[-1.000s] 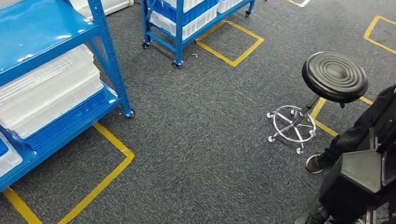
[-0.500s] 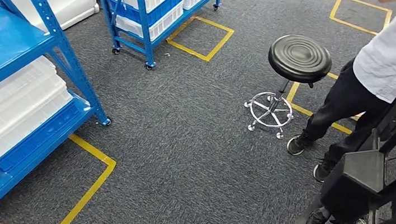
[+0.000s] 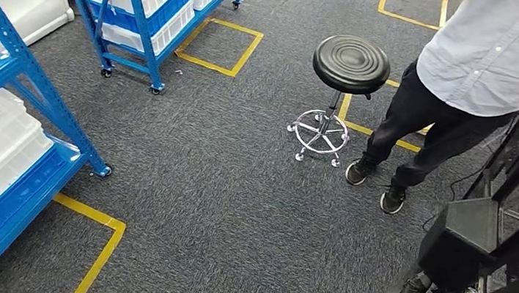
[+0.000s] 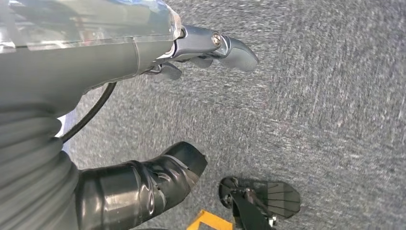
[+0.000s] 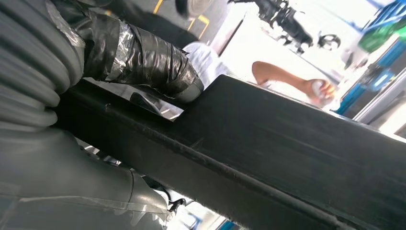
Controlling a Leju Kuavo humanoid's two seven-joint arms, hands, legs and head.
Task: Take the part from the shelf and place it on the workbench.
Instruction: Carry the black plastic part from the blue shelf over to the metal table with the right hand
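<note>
Camera pan continues: across the earlier head frames the whole scene slides left, so the robot is turning, not the furniture; the blue shelf [image 3: 6, 81] now sits at the left edge, the black stool [image 3: 351, 63] is nearer centre, and a person [image 3: 464, 74] in a pale shirt and dark trousers has come fully into view beside it. In the right wrist view the right hand [image 5: 143, 62] is wrapped around a long black part [image 5: 268, 158], taped thumb lying across its upper face; the part crosses the picture and looks firmly held. Left hand [image 4: 182, 105] hangs over grey carpet [image 3: 237, 188] with thumb and fingers apart, holding nothing. No worktop is visible in the head view, so the judged step is carrying the part while turning toward it. To do this well: keep the right grip unchanged, hold the long part close to the body and level, and turn slowly, since the person and stool stand near the swing path. Yellow floor tape [image 3: 94, 246] marks the bays; the second shelf cart [image 3: 148, 1] stands well apart.
</note>
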